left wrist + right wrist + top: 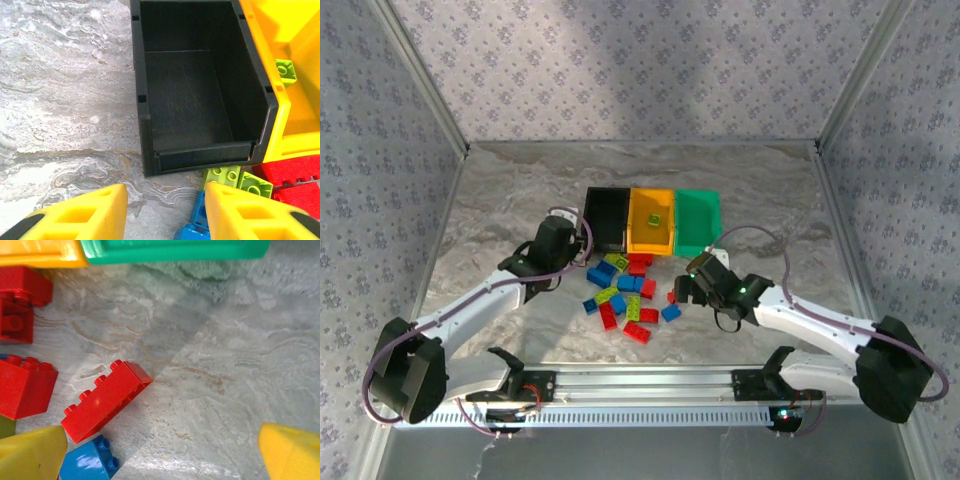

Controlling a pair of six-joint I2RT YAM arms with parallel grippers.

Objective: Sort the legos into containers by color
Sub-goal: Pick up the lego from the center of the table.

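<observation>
Legos [625, 290] in red, blue and lime green lie in a loose heap on the marbled table [510, 200], just in front of the orange-yellow bin [652, 247]. That bin stands mid-row, with the black bin [608, 215] against its left wall and the green bin [698, 220] against its right. One lime brick [285, 71] sits inside the orange-yellow bin, so it seems to be the home for lime. The black bin is bare inside.

The left gripper [165, 215] hangs left of the orange-yellow bin, before the black bin's front wall. Its jaws are spread with nothing between them, a pose that suits reaching for the lime and blue bricks beside its right finger.

The right gripper [160, 455] sits low over the table, in front of and to the right of the orange-yellow bin. Its jaws are also wide apart and empty. A long red brick [106, 400] lies slanted just ahead of its left finger, with a small blue brick [90, 460] beside that finger. The wide spread probably leaves room to straddle the red brick, though the wrist would need to turn to match its slant.
</observation>
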